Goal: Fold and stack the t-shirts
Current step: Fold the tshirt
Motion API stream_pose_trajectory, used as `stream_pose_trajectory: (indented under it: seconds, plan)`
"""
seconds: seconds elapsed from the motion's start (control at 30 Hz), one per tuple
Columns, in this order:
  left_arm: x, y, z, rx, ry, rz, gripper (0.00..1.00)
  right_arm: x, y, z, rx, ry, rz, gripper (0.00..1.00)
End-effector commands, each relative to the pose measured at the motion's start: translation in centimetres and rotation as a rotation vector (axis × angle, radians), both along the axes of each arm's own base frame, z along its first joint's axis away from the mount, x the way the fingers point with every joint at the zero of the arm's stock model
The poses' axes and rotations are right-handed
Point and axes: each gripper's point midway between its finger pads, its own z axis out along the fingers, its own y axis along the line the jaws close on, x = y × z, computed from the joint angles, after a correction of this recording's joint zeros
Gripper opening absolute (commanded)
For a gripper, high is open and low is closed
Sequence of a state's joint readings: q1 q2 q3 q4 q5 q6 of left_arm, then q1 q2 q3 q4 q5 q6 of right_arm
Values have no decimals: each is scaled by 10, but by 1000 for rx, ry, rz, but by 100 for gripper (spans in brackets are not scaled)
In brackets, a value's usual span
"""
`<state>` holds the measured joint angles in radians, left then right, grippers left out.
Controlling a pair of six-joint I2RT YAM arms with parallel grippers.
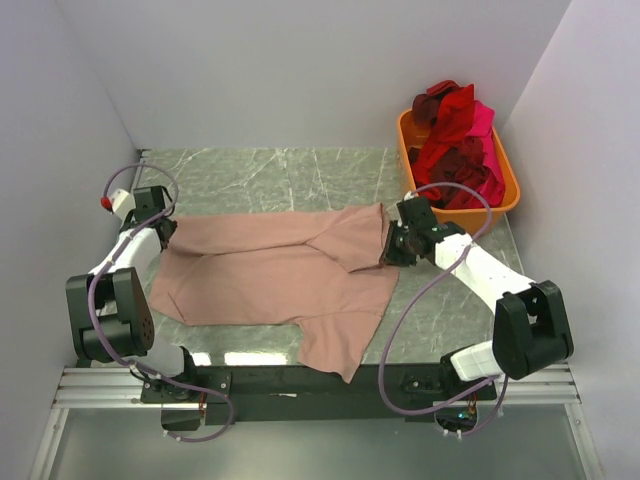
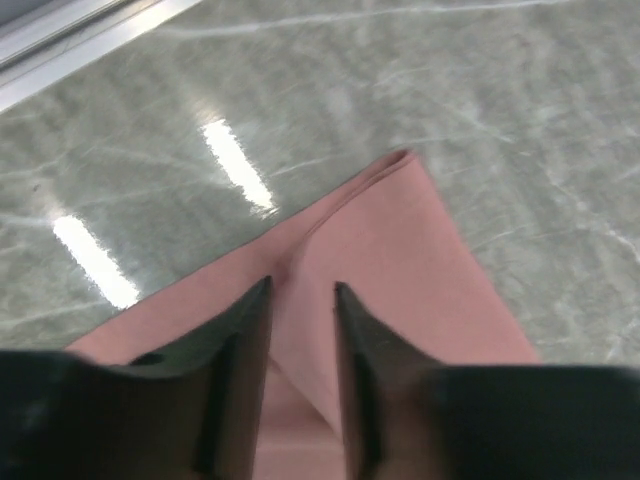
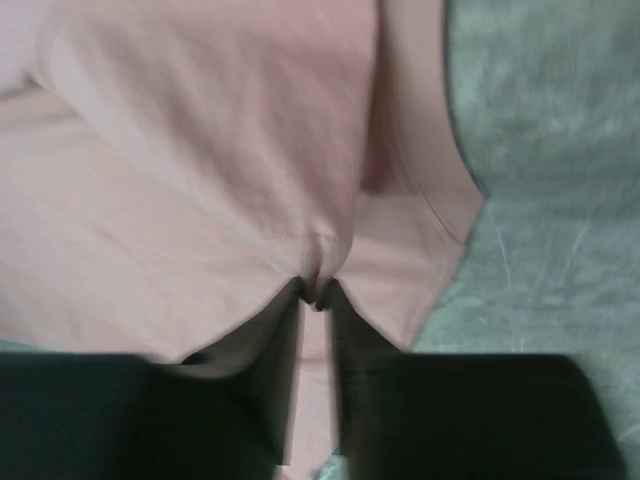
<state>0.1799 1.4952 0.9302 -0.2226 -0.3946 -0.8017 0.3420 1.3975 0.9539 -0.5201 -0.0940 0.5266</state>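
Note:
A dusty pink t-shirt (image 1: 270, 270) lies spread on the marble table, its upper part folded over into a long band. My left gripper (image 1: 165, 232) sits at the shirt's left end. In the left wrist view its fingers (image 2: 302, 290) stand apart over a folded corner of the pink cloth (image 2: 400, 250), with a ridge of cloth between them. My right gripper (image 1: 390, 245) is at the shirt's right end. Its tips (image 3: 317, 293) pinch a pucker of the pink cloth (image 3: 200, 150). Red, maroon and hot pink t-shirts (image 1: 460, 140) are heaped in the tub.
The orange plastic tub (image 1: 405, 135) stands at the back right, close behind my right arm. White walls close in the table on three sides. A metal rail (image 1: 300, 385) runs along the near edge. Bare marble (image 1: 260, 180) shows behind the shirt.

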Motion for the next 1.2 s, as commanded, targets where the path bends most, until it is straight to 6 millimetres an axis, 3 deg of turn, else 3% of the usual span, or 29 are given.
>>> stream_pose_trajectory:
  seconds: [0.0, 0.03, 0.1, 0.13, 0.2, 0.3, 0.37, 0.4, 0.47, 0.5, 0.53, 0.57, 0.63, 0.67, 0.73, 0.77, 0.8, 0.83, 0.87, 0.9, 0.93, 1.17]
  plan:
    - [-17, 9, -9, 26, 45, 50, 39, -3, -3, -8, 6, -22, -13, 31]
    - [-19, 12, -9, 32, 48, 60, 57, -7, -6, -14, -12, -10, -5, 41]
    - [-25, 14, -5, 33, 47, 74, 73, -8, -13, -13, -49, -20, -20, 49]
    - [-25, 13, -1, 31, 38, 76, 89, -6, -14, -8, -56, -38, -13, 54]
    - [-24, 12, 9, 20, 22, 75, 99, -3, -12, 6, -52, -82, 0, 60]
    - [-14, 1, 26, -16, -37, 23, 99, 10, 1, 35, -29, -174, 52, 79]
    - [-6, -7, 31, -43, -75, -28, 99, 17, 11, 41, -21, -192, 86, 80]
    - [4, -16, 36, -73, -113, -76, 99, 26, 22, 53, -3, -228, 108, 81]
    - [17, -23, 42, -95, -143, -126, 99, 38, 32, 46, 0, -206, 121, 81]
    - [23, -28, 36, -115, -132, -157, 100, 50, 40, 57, 12, -235, 126, 82]
    - [30, -36, 37, -144, -143, -198, 100, 57, 43, 56, 14, -233, 125, 82]
    - [38, -39, 38, -156, -151, -219, 99, 64, 47, 41, 2, -192, 125, 82]
    - [46, -45, 21, -194, -113, -254, 99, 83, 56, 43, 8, -196, 125, 82]
    - [52, -46, 21, -203, -112, -265, 99, 91, 57, 23, -19, -150, 119, 82]
    - [55, -49, -1, -233, -63, -276, 99, 107, 64, 22, -32, -139, 130, 82]
    - [58, -50, -5, -240, -58, -281, 99, 113, 63, 0, -63, -91, 128, 82]
    - [58, -50, -18, -249, -27, -279, 99, 121, 65, 0, -76, -90, 127, 82]
    - [58, -49, -25, -254, -13, -276, 100, 125, 64, -6, -96, -76, 126, 82]
    - [60, -49, -28, -257, -5, -275, 99, 129, 61, -26, -125, -36, 121, 82]
    - [59, -50, -39, -263, 20, -275, 99, 136, 60, -26, -136, -36, 113, 82]
    - [61, -49, -42, -264, 30, -273, 99, 139, 59, -42, -151, -4, 114, 82]
    - [58, -41, -72, -260, 128, -240, 99, 151, 44, -73, -174, 86, 70, 81]
